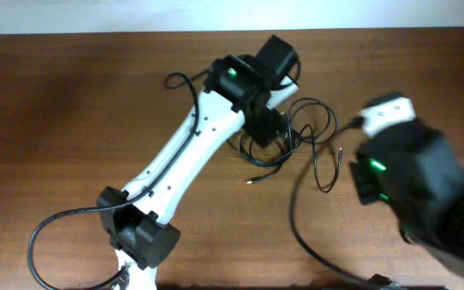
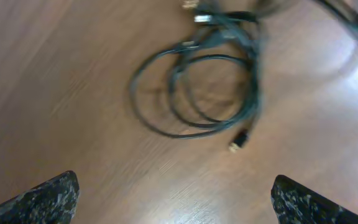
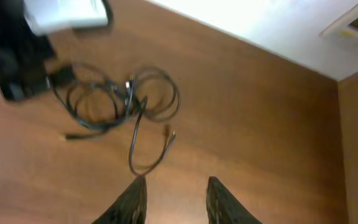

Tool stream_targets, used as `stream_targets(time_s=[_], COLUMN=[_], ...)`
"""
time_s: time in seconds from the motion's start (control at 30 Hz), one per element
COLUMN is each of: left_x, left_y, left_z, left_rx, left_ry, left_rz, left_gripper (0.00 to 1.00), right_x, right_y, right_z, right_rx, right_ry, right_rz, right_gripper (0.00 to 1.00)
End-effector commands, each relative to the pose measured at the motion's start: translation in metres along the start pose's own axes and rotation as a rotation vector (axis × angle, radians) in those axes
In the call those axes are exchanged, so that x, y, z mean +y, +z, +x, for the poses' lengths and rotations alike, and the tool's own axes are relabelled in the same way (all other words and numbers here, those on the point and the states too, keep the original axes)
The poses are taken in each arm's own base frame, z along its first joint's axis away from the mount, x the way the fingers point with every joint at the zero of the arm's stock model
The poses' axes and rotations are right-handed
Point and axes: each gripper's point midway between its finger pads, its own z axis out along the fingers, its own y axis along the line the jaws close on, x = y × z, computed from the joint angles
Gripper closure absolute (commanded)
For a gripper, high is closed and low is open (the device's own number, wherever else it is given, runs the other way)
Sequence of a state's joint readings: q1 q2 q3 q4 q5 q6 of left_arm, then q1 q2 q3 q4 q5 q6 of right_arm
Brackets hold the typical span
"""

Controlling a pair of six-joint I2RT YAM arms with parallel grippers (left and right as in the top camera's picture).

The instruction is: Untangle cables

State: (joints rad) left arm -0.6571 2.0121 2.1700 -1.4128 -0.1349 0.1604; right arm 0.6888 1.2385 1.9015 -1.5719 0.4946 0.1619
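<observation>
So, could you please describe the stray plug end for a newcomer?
Follow the white left arm across the wooden table to the cables bunched beneath its wrist. One strand trails out beside the arm, ending in a metal-tipped plug lying alone.

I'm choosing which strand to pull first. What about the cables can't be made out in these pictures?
Overhead: the left gripper covers the upper left of the cables, hiding any crossings there.
Left wrist: motion blur smears where they cross, and the top edge cuts them off.
Right wrist: they are too small to count, and the left arm hides their left end.
</observation>
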Motion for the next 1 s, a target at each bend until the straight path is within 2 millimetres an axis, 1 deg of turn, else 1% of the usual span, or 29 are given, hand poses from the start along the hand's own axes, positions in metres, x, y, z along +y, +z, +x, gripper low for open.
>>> stream_targets(time_s=[0.0,0.07,0.1,0.13,0.17,0.2,0.23,0.27,0.3,0.33,0.37,0.4,0.43,0.5,0.53,0.6,0.63,0.7,0.77,0.83,0.87,0.9,0.97], left_x=[0.050,0.066,0.069,0.065,0.064,0.060,0.056,0.052,0.046,0.043,0.038,0.033,0.031,0.030,0.030,0.030,0.030,0.030,0.029,0.029,0.029,0.029,0.028], left_y=[-0.018,-0.025,-0.027,-0.030,-0.030,-0.031,-0.031,-0.031,-0.031,-0.032,-0.032,-0.032,-0.033,-0.033,-0.033,-0.033,-0.033,-0.033,-0.033,-0.033,-0.033,-0.033,-0.033], left_z=[0.015,0.037,0.047,0.059,0.062,0.063,0.060,0.057,0.051,0.049,0.047,0.046,0.045,0.045,0.045,0.045,0.045,0.045,0.046,0.046,0.046,0.046,0.047], left_rx=[-0.022,0.023,0.052,0.099,0.111,0.120,0.113,0.105,0.091,0.084,0.083,0.083,0.082,0.082,0.082,0.082,0.082,0.082,0.085,0.086,0.086,0.086,0.088], left_ry=[-0.344,-0.406,-0.416,-0.389,-0.387,-0.363,-0.347,-0.336,-0.319,-0.307,-0.287,-0.263,-0.257,-0.255,-0.255,-0.255,-0.255,-0.255,-0.254,-0.255,-0.254,-0.255,-0.255], left_rz=[-0.046,-0.013,-0.014,-0.007,-0.004,0.002,0.006,0.009,0.012,0.014,0.017,0.021,0.023,0.024,0.024,0.024,0.024,0.024,0.025,0.025,0.025,0.025,0.030], left_gripper=[0.01,0.01,0.01,0.01,0.01,0.01,0.01,0.01,0.01,0.01,0.01,0.01,0.01,0.01,0.01,0.01,0.01,0.01,0.01,0.01,0.01,0.01,0.01], right_x=[0.018,0.015,0.013,0.014,0.015,0.013,0.008,0.002,-0.006,-0.005,-0.005,-0.010,-0.016,-0.028,-0.029,-0.028,-0.024,-0.013,-0.003,-0.001,0.001,0.006,0.024], right_y=[0.064,0.096,0.115,0.143,0.159,0.181,0.206,0.222,0.249,0.269,0.286,0.302,0.315,0.331,0.341,0.351,0.356,0.366,0.369,0.369,0.369,0.370,0.373], right_z=[0.017,0.016,0.009,-0.003,-0.007,-0.008,-0.002,0.004,0.016,0.023,0.030,0.039,0.045,0.058,0.068,0.078,0.084,0.101,0.106,0.106,0.106,0.107,0.116], right_rx=[0.229,0.293,0.298,0.287,0.285,0.293,0.321,0.351,0.401,0.422,0.439,0.464,0.478,0.507,0.525,0.542,0.555,0.605,0.617,0.618,0.618,0.617,0.613], right_ry=[-0.019,0.012,0.037,0.049,0.041,0.001,-0.055,-0.072,-0.079,-0.068,-0.085,-0.070,-0.051,-0.015,0.031,0.078,0.084,0.089,0.107,0.106,0.106,0.106,0.113], right_rz=[0.048,0.072,0.044,-0.049,-0.109,-0.190,-0.248,-0.252,-0.259,-0.296,-0.333,-0.331,-0.324,-0.319,-0.362,-0.414,-0.431,-0.461,-0.506,-0.514,-0.518,-0.532,-0.583], right_gripper=[0.71,0.71,0.72,0.81,0.81,0.82,0.81,0.80,0.80,0.76,0.68,0.65,0.64,0.64,0.64,0.65,0.64,0.65,0.65,0.65,0.70,0.71,0.72])
